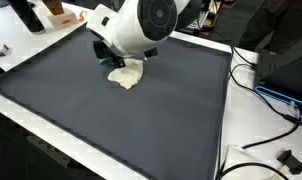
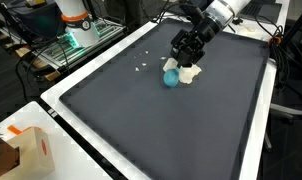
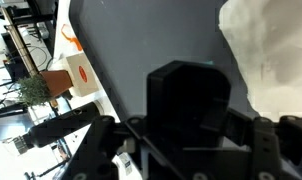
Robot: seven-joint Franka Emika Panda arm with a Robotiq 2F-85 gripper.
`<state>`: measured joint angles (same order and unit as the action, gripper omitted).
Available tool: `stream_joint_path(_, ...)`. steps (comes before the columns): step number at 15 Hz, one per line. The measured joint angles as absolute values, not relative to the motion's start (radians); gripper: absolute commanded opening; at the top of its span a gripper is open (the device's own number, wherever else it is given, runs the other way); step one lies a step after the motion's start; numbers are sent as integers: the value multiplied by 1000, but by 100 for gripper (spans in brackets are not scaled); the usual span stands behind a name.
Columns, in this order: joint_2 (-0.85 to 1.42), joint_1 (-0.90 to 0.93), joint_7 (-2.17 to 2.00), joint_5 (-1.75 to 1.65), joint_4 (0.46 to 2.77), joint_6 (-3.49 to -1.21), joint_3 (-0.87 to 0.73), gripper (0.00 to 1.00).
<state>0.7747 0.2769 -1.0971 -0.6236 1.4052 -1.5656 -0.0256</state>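
Dark mat [image 1: 141, 125] is covering the desk, and the claw [image 2: 183, 62] is hanging low at the white cloth [image 1: 126, 75]. The cloth is lying crumpled on the mat toward one end, not lifted. Blue ball [image 2: 170, 79] is held above the mat. The claw is clenched around the ball.

In an exterior view the dark mat [image 2: 161, 130] lies open across its near and right stretches. Toward the far edge, a white cloth [image 2: 194, 72] lies beneath the gripper [image 2: 183, 60], which holds a blue ball. Small white bits [image 2: 141, 66] lie near, to their left.
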Motion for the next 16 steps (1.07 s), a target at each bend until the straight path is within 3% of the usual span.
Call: stream_joint_path(16,786,283,-888,-617,1335,-1663,-22,19)
